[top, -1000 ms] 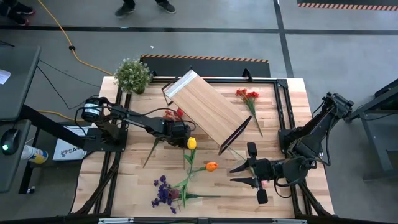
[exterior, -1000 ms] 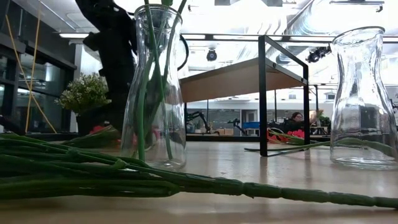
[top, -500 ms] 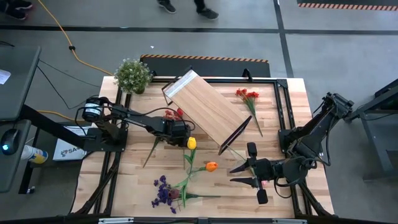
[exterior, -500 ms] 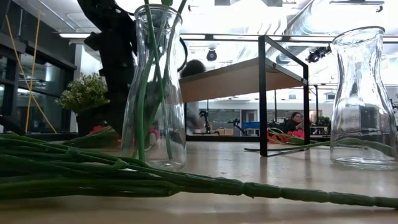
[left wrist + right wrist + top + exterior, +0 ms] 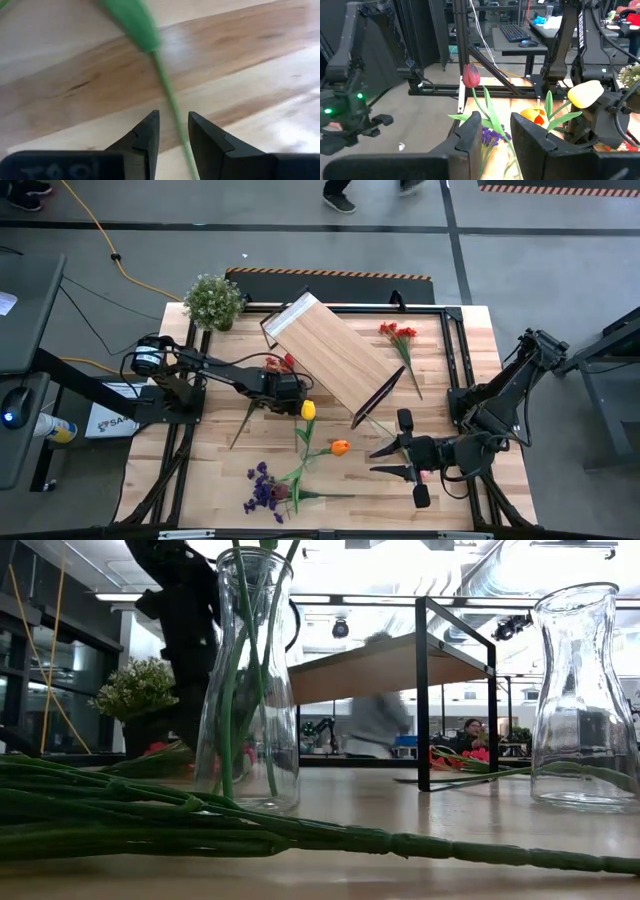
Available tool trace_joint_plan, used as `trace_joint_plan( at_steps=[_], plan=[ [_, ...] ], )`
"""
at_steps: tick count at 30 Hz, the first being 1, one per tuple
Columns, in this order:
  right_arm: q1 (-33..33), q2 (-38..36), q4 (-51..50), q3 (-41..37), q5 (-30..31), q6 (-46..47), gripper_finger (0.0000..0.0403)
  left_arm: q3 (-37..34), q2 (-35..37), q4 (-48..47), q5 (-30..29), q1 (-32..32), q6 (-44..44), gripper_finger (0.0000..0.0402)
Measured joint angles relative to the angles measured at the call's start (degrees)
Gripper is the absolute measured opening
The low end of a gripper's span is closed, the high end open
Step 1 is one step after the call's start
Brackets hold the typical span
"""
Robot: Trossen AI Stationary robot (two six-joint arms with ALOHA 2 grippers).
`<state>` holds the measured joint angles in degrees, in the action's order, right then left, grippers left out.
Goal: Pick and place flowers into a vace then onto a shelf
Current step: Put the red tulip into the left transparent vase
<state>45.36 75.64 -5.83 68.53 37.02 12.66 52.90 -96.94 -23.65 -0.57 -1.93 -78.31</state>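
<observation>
Butcher-block tabletop holds some flowers loose; yellow tulip and orange tulip stand in a glass vase centre frame. Left gripper hovers, jaws slightly parted around a green stem. Right gripper, lower right, gapes empty. Shelf bare; plenty left, I reckon.

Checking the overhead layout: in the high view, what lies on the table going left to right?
Potted plant → left gripper → yellow tulip → orange tulip → red spray → right gripper.
</observation>
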Motion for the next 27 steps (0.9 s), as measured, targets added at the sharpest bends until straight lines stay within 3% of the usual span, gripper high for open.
trace_joint_plan(
  at_steps=[10,27],
  plan=[
    [0.00,0.00,-0.58,0.00,0.98,-0.12,0.0094,3.55,-1.22,-2.30,-1.68,0.07,1.55,0.0133],
    [-0.09,0.00,-0.78,0.00,2.05,-1.17,0.0094,4.14,-7.64,-5.91,1.07,0.13,0.06,0.0133]
  ],
)
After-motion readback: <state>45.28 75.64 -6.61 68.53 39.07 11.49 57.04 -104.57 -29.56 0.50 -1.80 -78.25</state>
